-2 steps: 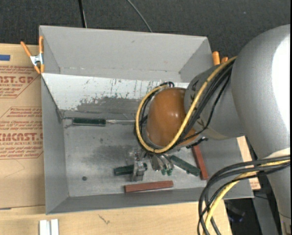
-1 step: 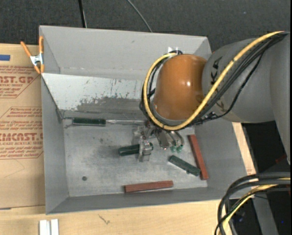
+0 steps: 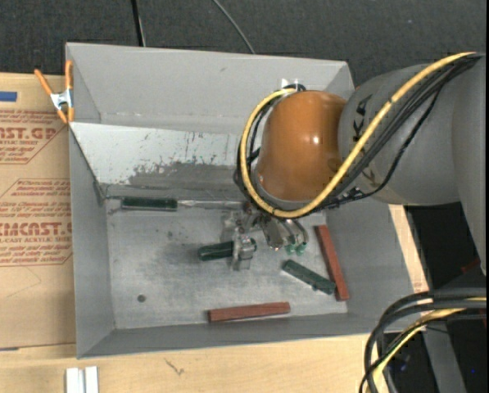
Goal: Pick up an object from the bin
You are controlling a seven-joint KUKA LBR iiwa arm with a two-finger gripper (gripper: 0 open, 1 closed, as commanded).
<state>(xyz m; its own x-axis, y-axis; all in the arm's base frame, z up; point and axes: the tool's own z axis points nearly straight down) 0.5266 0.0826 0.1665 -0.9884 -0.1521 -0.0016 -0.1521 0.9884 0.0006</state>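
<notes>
One dark green stick (image 3: 214,253) lies mid-floor of the bin (image 3: 88,244), gripper (image 3: 244,250) at its right end. Can't tell if the claw's spread or pinching. I'd square up before lifting.

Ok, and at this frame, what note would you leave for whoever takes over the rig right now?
Hand: down in the middle of the bin, at the right end of the middle green stick. A grasp is not confirmed.
Things: left green stick by the back wall, right green stick just right of the hand, front red stick near the front wall, right red stick along the right side.
Done: the hand is down at a stick. Nothing looks lifted.
Left: grasp one stick, likely the middle green one, and lift it out.
</notes>
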